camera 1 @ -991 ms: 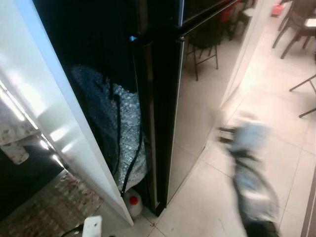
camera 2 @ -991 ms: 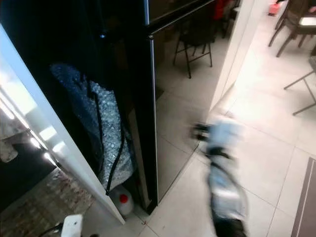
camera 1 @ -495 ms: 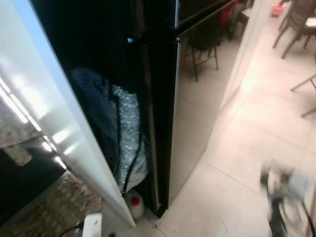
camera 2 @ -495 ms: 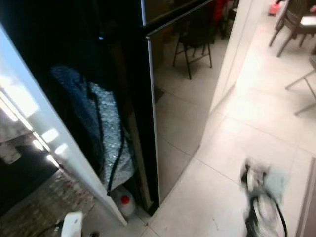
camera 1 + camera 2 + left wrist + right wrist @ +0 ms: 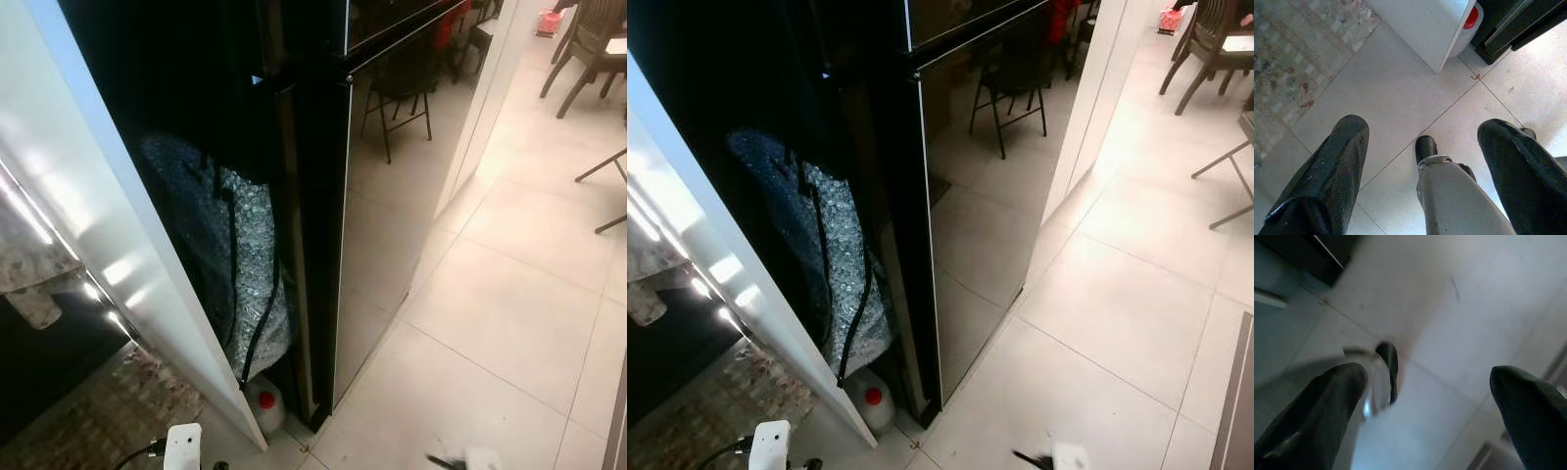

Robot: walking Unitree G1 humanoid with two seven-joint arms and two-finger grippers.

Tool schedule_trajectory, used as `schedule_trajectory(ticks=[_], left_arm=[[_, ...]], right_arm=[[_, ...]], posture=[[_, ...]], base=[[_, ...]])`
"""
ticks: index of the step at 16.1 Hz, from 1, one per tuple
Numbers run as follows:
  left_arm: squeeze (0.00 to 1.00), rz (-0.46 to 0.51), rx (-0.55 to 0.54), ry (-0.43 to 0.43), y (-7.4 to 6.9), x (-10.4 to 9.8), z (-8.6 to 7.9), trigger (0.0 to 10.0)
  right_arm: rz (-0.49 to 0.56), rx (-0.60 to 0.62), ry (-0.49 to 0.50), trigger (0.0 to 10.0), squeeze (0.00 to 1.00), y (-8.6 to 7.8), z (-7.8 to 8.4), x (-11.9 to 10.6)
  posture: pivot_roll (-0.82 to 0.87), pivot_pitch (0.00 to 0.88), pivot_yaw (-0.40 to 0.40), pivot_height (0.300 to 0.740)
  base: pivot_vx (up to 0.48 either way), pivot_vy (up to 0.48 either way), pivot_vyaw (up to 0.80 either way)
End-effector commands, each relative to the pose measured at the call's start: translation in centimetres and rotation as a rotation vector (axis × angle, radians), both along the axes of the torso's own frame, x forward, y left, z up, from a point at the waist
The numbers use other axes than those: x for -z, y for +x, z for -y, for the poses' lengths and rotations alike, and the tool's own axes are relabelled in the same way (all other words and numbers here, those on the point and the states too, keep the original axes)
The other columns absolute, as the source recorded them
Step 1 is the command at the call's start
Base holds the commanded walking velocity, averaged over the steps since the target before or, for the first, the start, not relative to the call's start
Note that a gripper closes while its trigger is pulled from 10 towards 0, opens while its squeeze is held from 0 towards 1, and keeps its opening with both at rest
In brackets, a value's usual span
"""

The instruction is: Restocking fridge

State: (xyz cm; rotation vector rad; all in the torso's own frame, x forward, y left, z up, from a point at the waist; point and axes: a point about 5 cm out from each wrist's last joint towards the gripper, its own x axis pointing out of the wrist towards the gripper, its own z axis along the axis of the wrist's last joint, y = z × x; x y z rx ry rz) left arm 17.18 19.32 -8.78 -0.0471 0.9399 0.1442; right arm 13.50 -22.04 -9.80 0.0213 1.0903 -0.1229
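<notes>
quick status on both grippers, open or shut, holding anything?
Left gripper: jaws open, holding nothing, pointed at the floor tiles.
Right gripper: jaws open, holding nothing, view blurred.

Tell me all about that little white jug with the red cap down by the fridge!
The white jug is small and looks like plastic, with a round red cap on top. It stands upright on the pale tiled floor, tucked in the gap between the black fridge and the white panel. Silvery bubble wrap hangs just above it. Its lower part is hidden.

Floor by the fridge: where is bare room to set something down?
Bare tiles run from the black fridge door right toward the chairs. Crowded: the gap left of the fridge, with a red-capped jug, bubble wrap and white panel.
</notes>
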Motion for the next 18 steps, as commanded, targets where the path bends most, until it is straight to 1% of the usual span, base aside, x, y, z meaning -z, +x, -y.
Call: schedule_trajectory(ticks=[1, 2, 3, 4, 5, 6, 7, 9, 11, 12, 14, 16, 18], left_arm=[[0.00, -0.021, -0.012, 0.010, -0.1, 0.1, -0.1, 10.0], [0.00, -0.012, -0.027, 0.006, 0.3, -0.1, 0.1, 10.0], [0.00, -0.007, -0.039, 0.004, 0.5, -0.1, 0.1, 10.0], [0.00, -0.005, -0.050, 0.003, 0.7, -0.2, 0.2, 10.0], [0.00, -0.002, -0.060, 0.004, 0.9, -0.3, 0.2, 10.0], [0.00, 0.000, -0.071, 0.009, 1.1, -0.4, 0.0, 10.0], [0.00, 0.001, -0.076, 0.016, 1.3, -0.5, -0.2, 10.0], [0.00, -0.001, -0.084, 0.029, 1.4, -0.6, -0.6, 10.0], [0.00, 0.001, -0.076, 0.046, 1.6, -0.8, -1.0, 10.0], [0.00, 0.003, -0.075, 0.050, 1.7, -0.8, -1.0, 10.0], [0.00, 0.014, -0.080, 0.052, 1.9, -0.9, -0.9, 10.0], [0.00, 0.003, -0.064, 0.042, 1.9, -0.8, -0.1, 10.0], [0.00, -0.018, -0.014, 0.031, 1.7, -0.5, 0.8, 10.0]], right_arm=[[0.030, -0.054, -0.005, 10.0, 0.00, 0.9, 0.1, -0.4], [0.038, -0.117, -0.011, 10.0, 0.00, 1.5, 0.3, -0.6], [0.043, -0.146, -0.021, 10.0, 0.00, 1.7, 0.4, -0.8], [0.033, -0.167, -0.039, 10.0, 0.00, 1.5, 0.8, -0.8], [0.040, -0.174, -0.045, 10.0, 0.00, 1.7, 1.1, -0.9], [0.050, -0.192, -0.052, 10.0, 0.00, 2.3, 1.3, -1.2], [0.057, -0.207, -0.047, 10.0, 0.00, 2.9, 1.0, -1.4], [0.059, -0.252, -0.049, 10.0, 0.00, 3.5, 0.4, -1.5], [0.069, -0.278, -0.037, 10.0, 0.00, 4.2, -1.2, -1.5], [0.074, -0.287, -0.035, 10.0, 0.00, 4.4, -1.8, -1.4], [0.087, -0.264, -0.029, 10.0, 0.00, 4.6, -1.8, -1.5], [0.078, -0.249, -0.036, 10.0, 0.00, 4.3, -1.3, -1.5], [0.086, -0.183, -0.037, 10.0, 0.00, 3.8, -0.5, -1.4]], posture=[[-0.10, 0.000, 0.019, 0.740], [-0.07, 0.000, -0.002, 0.740], [-0.07, 0.000, -0.002, 0.740], [-0.05, 0.000, -0.015, 0.740], [-0.04, 0.000, -0.022, 0.740], [0.00, 0.000, -0.035, 0.740], [0.01, 0.000, -0.038, 0.740], [0.06, 0.000, -0.048, 0.740], [0.09, 0.000, -0.062, 0.740], [0.10, 0.000, -0.073, 0.740], [0.14, 0.000, -0.081, 0.740], [0.10, 0.000, -0.033, 0.740], [0.05, 0.000, 0.007, 0.740]], base=[[0.000, 0.000, 0.00], [0.000, 0.000, 0.00], [0.000, 0.000, 0.00], [0.000, 0.000, 0.00], [0.000, 0.000, 0.00], [0.000, 0.000, 0.00], [0.000, 0.000, 0.00], [0.000, 0.000, 0.00], [0.000, 0.000, 0.00], [0.000, 0.000, 0.44], [0.000, 0.000, 0.75], [0.000, 0.000, 0.79], [0.000, 0.000, 0.79]])
